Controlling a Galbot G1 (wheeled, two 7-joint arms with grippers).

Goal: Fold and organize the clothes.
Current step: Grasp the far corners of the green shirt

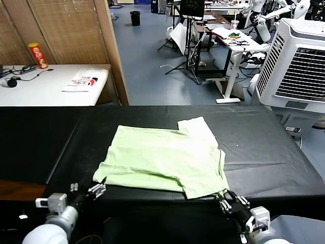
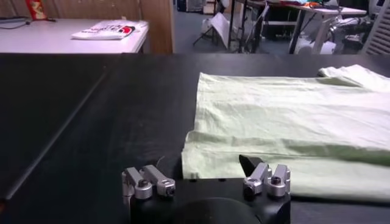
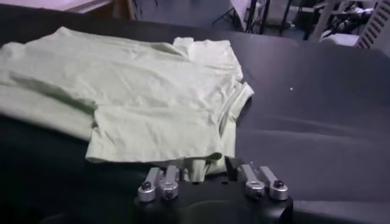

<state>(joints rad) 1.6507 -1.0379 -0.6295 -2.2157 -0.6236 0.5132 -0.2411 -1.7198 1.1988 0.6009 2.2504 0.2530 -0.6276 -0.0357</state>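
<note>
you are looking down at a long black table (image 1: pixel 264 152) that fills about the lower half of the head view. on it, near the front edge and about in the middle, lies the pale light-green shirt (image 1: pixel 162 160), spread flat and partly folded, with one sleeve sticking out toward the far side on your right. behind the table on your left stands a white counter (image 1: pixel 45 89) carrying a white printed bag (image 1: pixel 84 80) and a red can (image 1: pixel 37 55). a large white air cooler (image 1: pixel 299 66) sits at the far right.

your left gripper (image 1: pixel 99 187) hovers at the shirt's front left corner, its fingers spread wide and holding nothing, one finger over the hem. your right gripper (image 1: pixel 227 198) sits at the shirt's front right corner; its fingers are narrowed around the fabric's edge, though you cannot tell whether they actually pinch it.
</note>
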